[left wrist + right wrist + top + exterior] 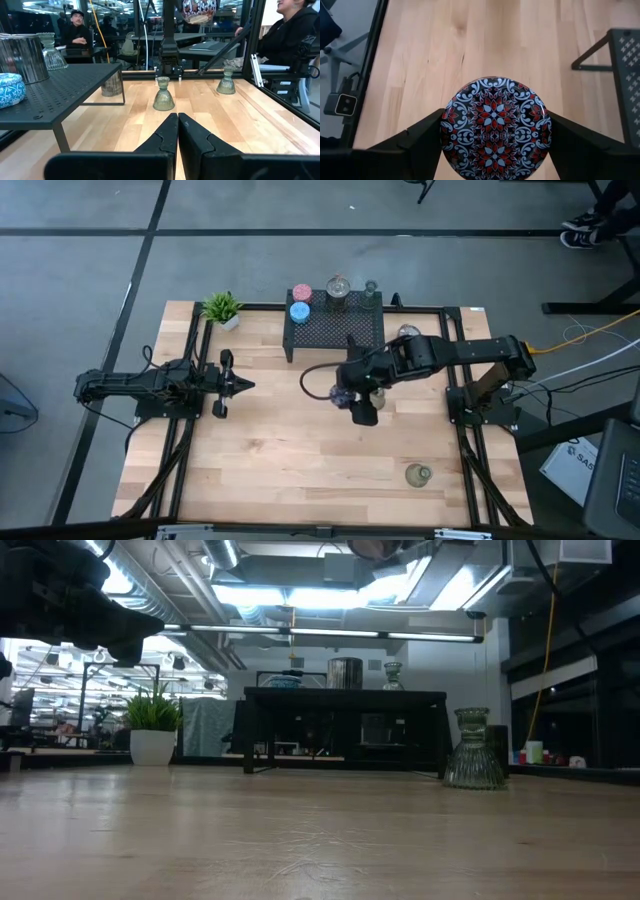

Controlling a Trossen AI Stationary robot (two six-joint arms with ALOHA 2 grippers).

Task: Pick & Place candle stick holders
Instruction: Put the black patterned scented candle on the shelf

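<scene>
Here the right gripper (492, 131), jaws clamped on a patterned holder (495, 126), hangs mid-table.

rack (333, 330) at table's (280, 470) far edge | plant (222, 308) left of rack | four holders (335, 292) on rack

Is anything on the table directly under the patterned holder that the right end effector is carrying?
Nothing visible. The right end effector grips the patterned candle holder above bare wooden table. The black mesh rack stands off to one side, not underneath.

Grey floor (300, 210) crossed by dark lines; fluorescent ceiling lights (330, 595) over distant desks.
</scene>
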